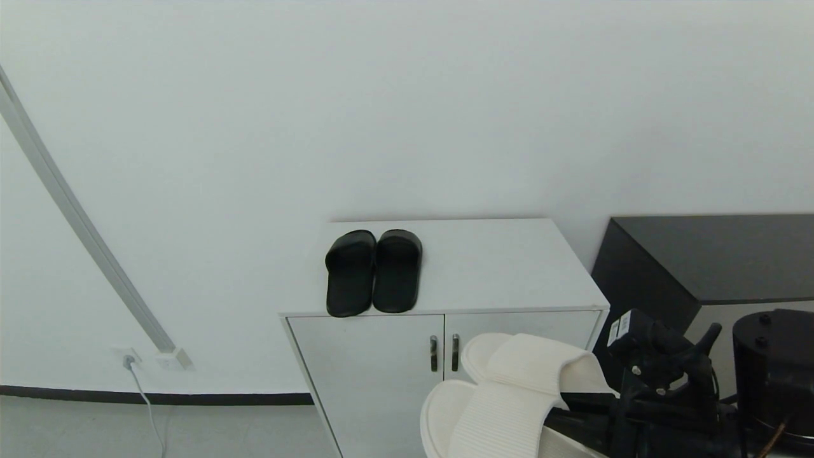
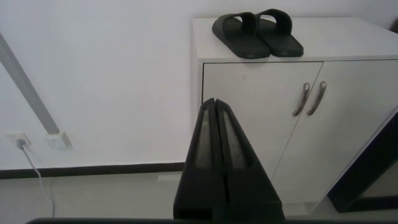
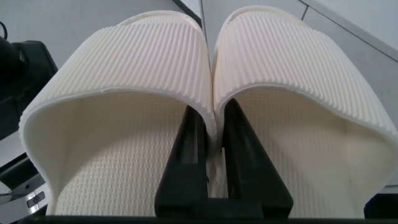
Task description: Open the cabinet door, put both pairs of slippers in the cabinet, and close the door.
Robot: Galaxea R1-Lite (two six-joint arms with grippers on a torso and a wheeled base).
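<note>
- Head view: a white cabinet stands against the wall. Both of its doors are shut, and the two door handles sit side by side in the middle.
- The pair of black slippers lies on top of the cabinet, on its left part, with the heels at the front edge.
- The pair of white slippers is up in the air, low down in front of the cabinet's right door. The right arm comes in from the lower right and runs in behind them.
- A dark desk stands just to the right of the cabinet. A wall socket with a cable is low on the wall to the left.
- Left wrist view: the left end effector is low and points at the cabinet's left door. Its two fingers are pressed together with nothing between them. The black slippers lie on top, above that door.
- Right wrist view: the right end effector has one finger inside each white slipper. The fingers pinch the two inner sides of the slippers together, so the pair hangs side by side.
</note>
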